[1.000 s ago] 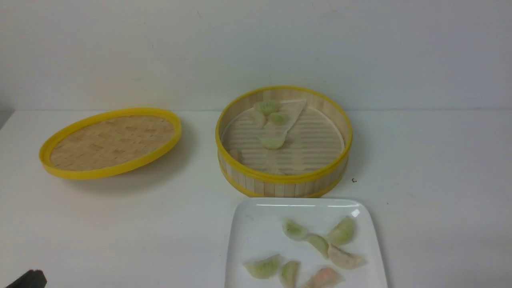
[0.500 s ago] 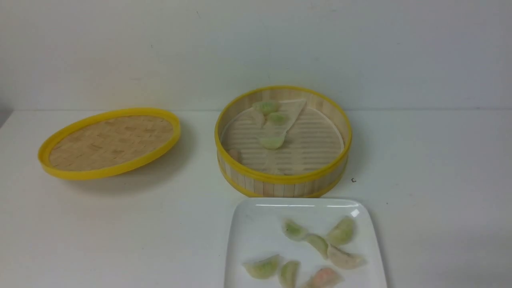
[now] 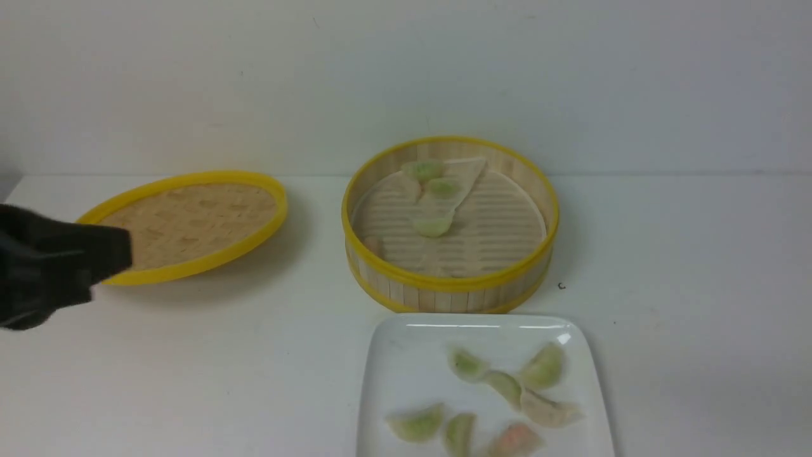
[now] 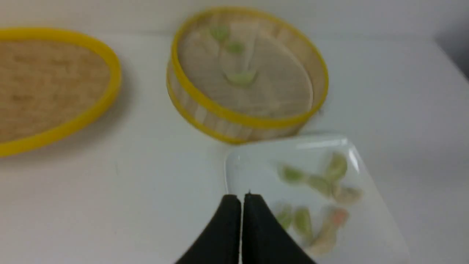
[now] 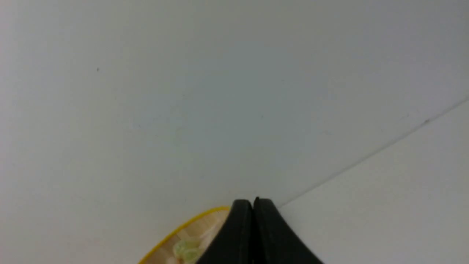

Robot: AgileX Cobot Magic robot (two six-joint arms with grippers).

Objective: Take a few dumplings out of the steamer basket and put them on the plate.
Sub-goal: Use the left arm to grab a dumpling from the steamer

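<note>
While the left tool (image 4: 241, 200) and the right tool (image 5: 253, 203) are both pressed together and empty, one must open before going down on a dumpling (image 3: 433, 225) in the basket (image 3: 444, 289), just far of the plate (image 3: 396, 374), and pinch it softly.

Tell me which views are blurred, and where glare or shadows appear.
Front view: sharp overall; glare streak on the far rim of the plate; the left arm is a blurred dark shape; soft shadow beside the lid. Left wrist view: everything soft, the dumplings smeared. Right wrist view: mostly bare wall, the steamer basket out of focus.
</note>
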